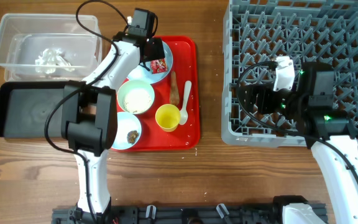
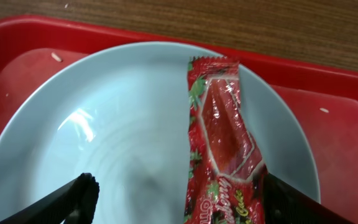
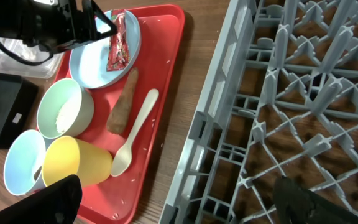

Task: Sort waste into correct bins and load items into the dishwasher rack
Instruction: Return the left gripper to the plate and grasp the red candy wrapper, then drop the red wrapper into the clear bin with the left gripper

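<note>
My left gripper [image 1: 152,55] [image 2: 179,202] is open, low over the pale blue plate [image 1: 149,76] [image 2: 117,124]. The red snack wrapper [image 1: 159,64] [image 2: 224,137] lies on the plate, its near end between the fingers by the right one. On the red tray [image 1: 191,74] are a bowl with white crumbs [image 1: 136,98], a bowl with a brown lump [image 1: 128,130], the yellow cup [image 1: 167,117], the white spoon [image 1: 185,102] and the brown carrot-shaped piece [image 1: 174,87]. My right gripper [image 1: 257,99] [image 3: 182,205] is open and empty over the left edge of the grey rack [image 1: 260,25].
The clear tub [image 1: 17,37] at the back left holds crumpled white tissue [image 1: 51,59]. The black tray [image 1: 23,109] sits in front of it, left of the red tray. A strip of bare wood lies between the red tray and the rack.
</note>
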Controlling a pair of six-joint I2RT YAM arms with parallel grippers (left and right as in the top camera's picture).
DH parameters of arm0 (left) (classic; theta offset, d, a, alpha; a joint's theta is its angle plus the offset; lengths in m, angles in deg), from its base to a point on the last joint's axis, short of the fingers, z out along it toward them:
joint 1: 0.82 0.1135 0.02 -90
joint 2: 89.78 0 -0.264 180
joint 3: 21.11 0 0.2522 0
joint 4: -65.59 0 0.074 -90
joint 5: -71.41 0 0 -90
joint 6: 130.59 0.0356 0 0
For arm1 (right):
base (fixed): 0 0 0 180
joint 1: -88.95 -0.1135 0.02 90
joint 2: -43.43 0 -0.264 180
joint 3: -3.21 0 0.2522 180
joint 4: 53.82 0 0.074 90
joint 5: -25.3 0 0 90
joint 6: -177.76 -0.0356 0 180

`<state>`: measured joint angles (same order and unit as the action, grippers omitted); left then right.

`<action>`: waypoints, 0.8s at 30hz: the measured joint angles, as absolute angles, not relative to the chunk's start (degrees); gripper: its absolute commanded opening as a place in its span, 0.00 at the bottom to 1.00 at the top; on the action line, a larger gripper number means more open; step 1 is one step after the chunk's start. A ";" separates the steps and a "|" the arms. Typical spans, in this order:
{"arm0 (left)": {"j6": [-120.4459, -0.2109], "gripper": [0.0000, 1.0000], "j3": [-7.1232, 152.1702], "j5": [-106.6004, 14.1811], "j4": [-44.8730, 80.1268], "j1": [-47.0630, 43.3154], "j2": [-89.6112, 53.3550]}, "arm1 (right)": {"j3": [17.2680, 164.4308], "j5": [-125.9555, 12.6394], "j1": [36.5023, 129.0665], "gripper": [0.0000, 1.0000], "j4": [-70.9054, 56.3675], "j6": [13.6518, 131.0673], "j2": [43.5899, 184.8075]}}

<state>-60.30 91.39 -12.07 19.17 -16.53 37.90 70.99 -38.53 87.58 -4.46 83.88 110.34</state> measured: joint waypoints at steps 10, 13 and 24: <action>-53.37 0.39 91.74 -14.12 20.92 -16.53 41.49 | 70.99 -38.53 87.58 1.00 -4.26 83.88 110.34; -53.30 0.04 91.89 -14.19 20.94 -16.53 41.66 | 70.99 -38.53 87.58 1.00 -4.29 83.88 110.34; -53.35 0.04 92.48 -14.58 11.04 -15.76 38.58 | 70.99 -38.53 87.58 1.00 -4.39 83.88 110.34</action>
